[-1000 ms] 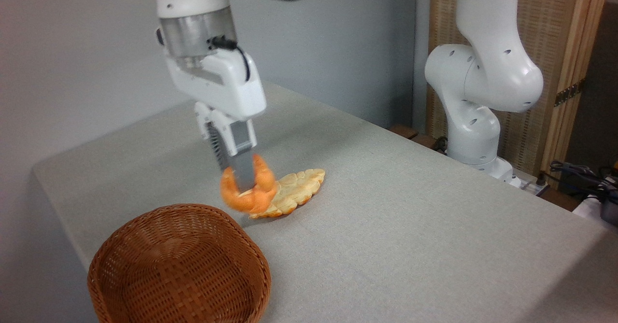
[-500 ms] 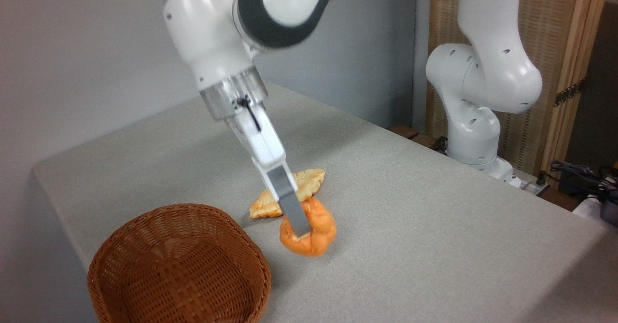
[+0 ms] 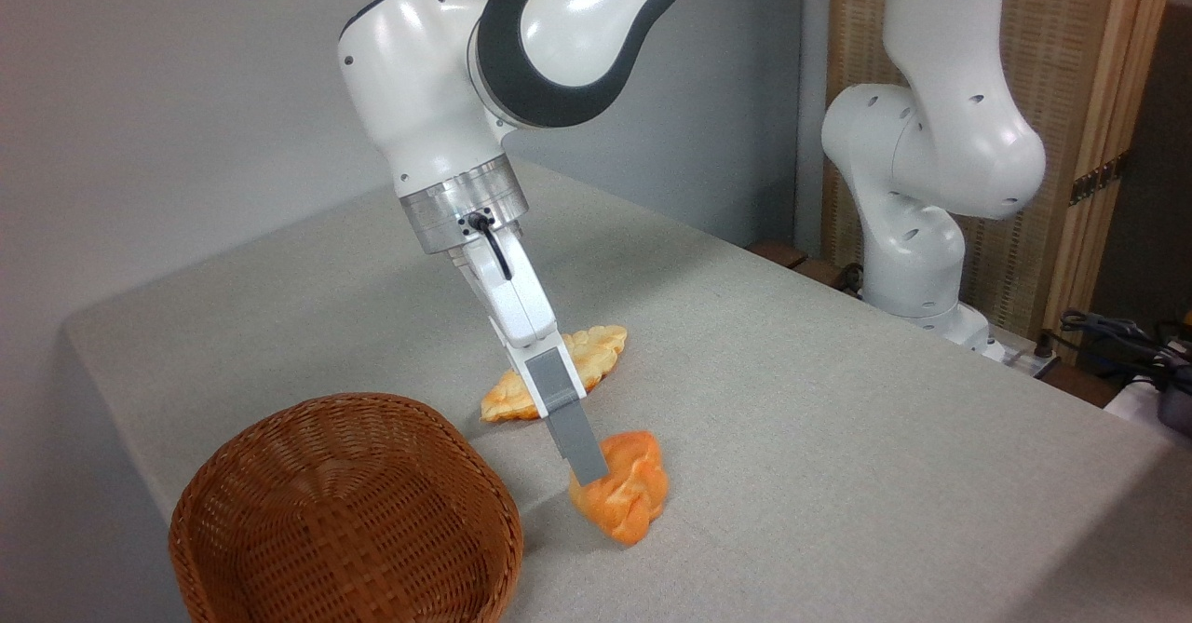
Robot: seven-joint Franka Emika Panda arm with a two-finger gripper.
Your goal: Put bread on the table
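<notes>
Bread (image 3: 626,494): small orange-golden bun, glossy, with braided ridges across its top, paler creases between the strands; lumpy, tapering toward its lower right end. It sits on the worktop (image 3: 838,418), near the front, just right of the wicker basket (image 3: 345,511) but not touching it. Gripper (image 3: 589,469) comes in tilted, slanting down to the right from a white wrist with a metal collar. One grey finger shows in full, its tip overlapping the bun's upper left edge; the second finger is hidden behind it, so I cannot tell whether the fingers are clamped on the bun or spread apart from it. Behind the gripper lies a flat pale pastry (image 3: 568,376), leaf-shaped and ribbed, partly covered by the finger housing, set apart from the bun. Basket: brown weave, round, open side up, at the lower left corner, part cut off by the frame's lower edge. Worktop: light grey-beige cloth, fine even texture, rounded corner at left, soft shadows beneath bun and basket. Room: plain grey wall at back left; arm base (image 3: 922,260) standing off the worktop's far right edge; woven panel in a light wood frame (image 3: 1099,92) behind it; dark cables (image 3: 1117,334) bunched at far right.
</notes>
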